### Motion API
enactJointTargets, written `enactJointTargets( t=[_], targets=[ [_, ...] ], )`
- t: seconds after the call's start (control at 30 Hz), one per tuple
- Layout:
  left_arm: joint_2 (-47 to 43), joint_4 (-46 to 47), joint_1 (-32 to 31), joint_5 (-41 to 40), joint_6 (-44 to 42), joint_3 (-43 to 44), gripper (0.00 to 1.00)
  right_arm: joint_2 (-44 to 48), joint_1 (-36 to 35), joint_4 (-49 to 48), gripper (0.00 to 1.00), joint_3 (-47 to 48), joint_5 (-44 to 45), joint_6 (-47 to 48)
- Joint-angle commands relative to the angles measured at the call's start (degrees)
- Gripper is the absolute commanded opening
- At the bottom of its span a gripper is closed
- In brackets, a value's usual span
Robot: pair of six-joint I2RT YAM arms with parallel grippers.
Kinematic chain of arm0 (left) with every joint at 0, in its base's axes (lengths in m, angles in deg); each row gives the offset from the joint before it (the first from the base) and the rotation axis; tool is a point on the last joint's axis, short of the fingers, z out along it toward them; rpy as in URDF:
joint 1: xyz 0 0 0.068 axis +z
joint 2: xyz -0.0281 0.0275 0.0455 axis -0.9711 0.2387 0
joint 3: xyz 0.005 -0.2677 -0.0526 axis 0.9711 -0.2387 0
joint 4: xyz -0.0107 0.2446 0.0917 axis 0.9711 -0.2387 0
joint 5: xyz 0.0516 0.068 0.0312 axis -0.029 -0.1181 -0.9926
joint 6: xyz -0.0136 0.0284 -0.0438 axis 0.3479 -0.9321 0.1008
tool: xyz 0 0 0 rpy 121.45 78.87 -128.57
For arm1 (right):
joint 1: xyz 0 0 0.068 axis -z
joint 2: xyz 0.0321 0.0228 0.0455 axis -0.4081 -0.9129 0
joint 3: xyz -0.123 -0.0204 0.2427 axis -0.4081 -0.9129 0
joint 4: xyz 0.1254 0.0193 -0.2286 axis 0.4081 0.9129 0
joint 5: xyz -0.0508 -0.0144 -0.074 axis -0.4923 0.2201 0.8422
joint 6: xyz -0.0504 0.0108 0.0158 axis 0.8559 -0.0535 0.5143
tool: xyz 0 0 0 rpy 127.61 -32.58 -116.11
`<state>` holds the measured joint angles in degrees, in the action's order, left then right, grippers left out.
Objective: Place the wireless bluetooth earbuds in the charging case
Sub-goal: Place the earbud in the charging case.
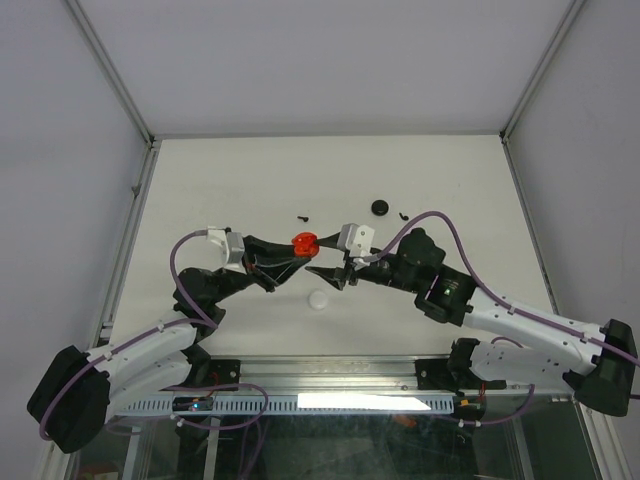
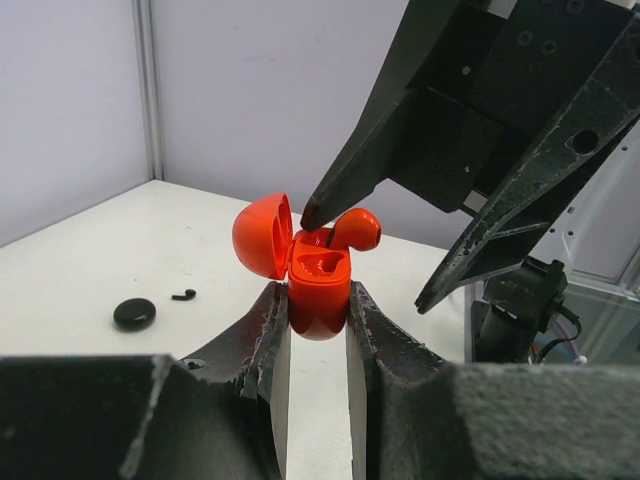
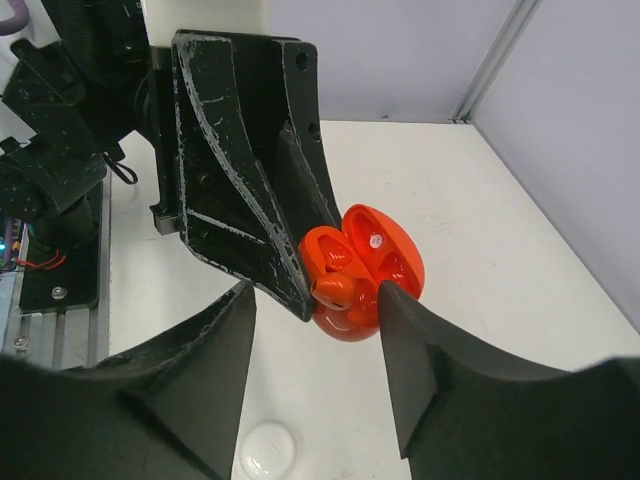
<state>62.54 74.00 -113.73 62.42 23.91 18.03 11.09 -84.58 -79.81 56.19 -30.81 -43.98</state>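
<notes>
The left hand [image 1: 296, 253] and right hand [image 3: 316, 300] point inward, tip to tip. The left hand clamps the red case [image 2: 319, 318]. The right hand's fingers stand parted.

Robotics lab test cell. White table [image 1: 250, 180] boxed in by plain pale wall panels [image 1: 330, 60] on aluminium frame posts [image 1: 110, 70]. Left arm [image 1: 150, 345] and right arm [image 1: 530, 318] bolted to a metal rail [image 1: 330, 373] at the near edge. Purple cables [image 1: 173, 262] loop loose, electronics exposed.

Left fingers [image 2: 262, 345] hide sides of the red case [image 2: 320, 300].
</notes>
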Motion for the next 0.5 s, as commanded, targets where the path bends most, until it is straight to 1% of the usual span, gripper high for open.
enactJointTargets(
  t=[0.0,0.2,0.33,0.47],
  targets=[
    [-1.7,1.14,-0.34,-2.69,-3.27,-0.47,0.0,2.72,-0.24,-0.89,0.59,2.18,4.01,-3.3],
    [-1.68,1.62,-0.27,-2.63,-3.28,-0.81,0.0,3.5,-0.25,-3.27,0.68,1.3,9.87,-6.76],
    [-1.91,1.45,-0.29,-2.67,-3.37,-0.9,0.0,3.24,-0.29,-5.93,0.72,0.78,10.16,-9.78],
    [-1.96,1.49,-0.32,-2.42,-3.29,-0.82,0.0,2.01,-0.24,-7.3,0.74,0.77,11.42,-11.41]
  ],
)
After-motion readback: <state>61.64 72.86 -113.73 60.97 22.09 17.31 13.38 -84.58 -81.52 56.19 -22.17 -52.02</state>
